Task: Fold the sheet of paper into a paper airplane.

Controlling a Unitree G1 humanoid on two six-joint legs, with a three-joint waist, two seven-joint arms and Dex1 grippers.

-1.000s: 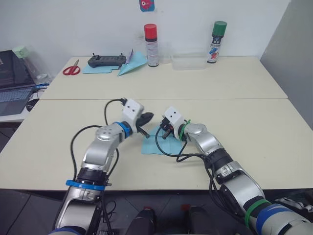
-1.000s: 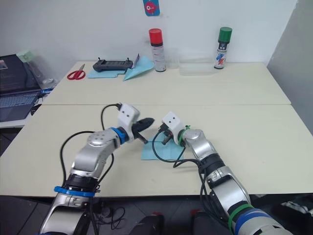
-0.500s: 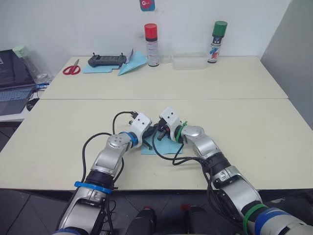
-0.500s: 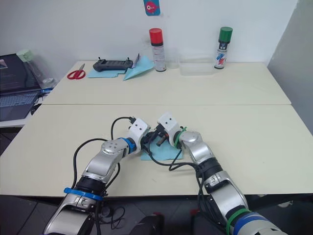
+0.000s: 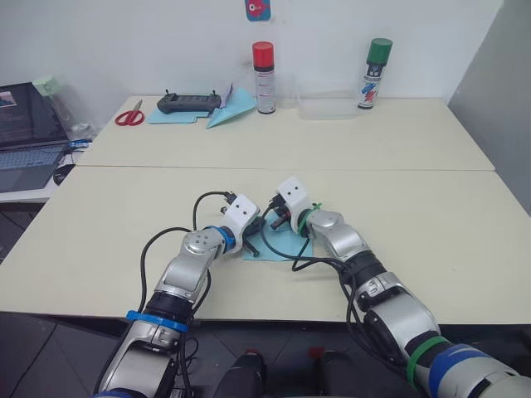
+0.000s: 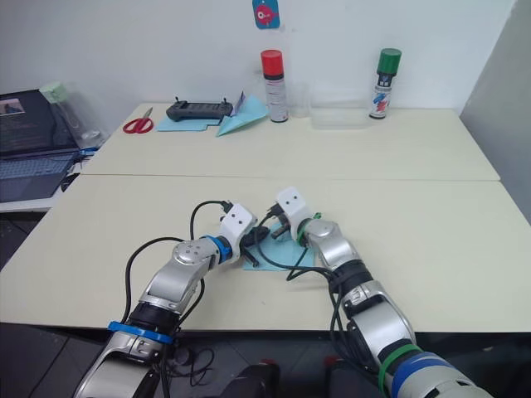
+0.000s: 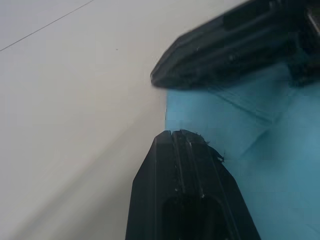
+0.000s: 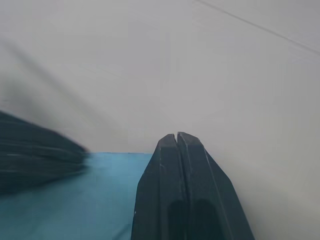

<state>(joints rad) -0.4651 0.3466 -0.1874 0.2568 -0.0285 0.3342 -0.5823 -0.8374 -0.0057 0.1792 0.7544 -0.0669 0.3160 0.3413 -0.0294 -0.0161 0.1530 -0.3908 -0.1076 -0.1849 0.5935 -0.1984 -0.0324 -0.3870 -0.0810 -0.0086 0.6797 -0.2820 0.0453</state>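
The sheet of paper (image 5: 279, 247) lies flat on the near table, light blue with a diagonal crease showing in the left wrist view (image 7: 235, 125). My left gripper (image 5: 256, 235) is shut, its tips (image 7: 180, 135) resting at the sheet's left edge. My right gripper (image 5: 271, 222) is also shut, its tips (image 8: 177, 136) low over the sheet's far left part, close to the left gripper. Nothing is held between either pair of fingers. The paper airplane is not formed; the sheet is flat.
On the far table stand a red-capped spray can (image 5: 264, 76), a green-capped can (image 5: 377, 73) and a clear plastic box (image 5: 328, 106). A controller (image 5: 189, 102), scissors (image 5: 130, 117) and another blue paper dart (image 5: 232, 106) lie at the back left. A laptop (image 5: 25, 124) sits far left.
My left gripper has come down and to the right to the sheet's left edge. The right gripper edged slightly left toward it. The camera view shifted a little.
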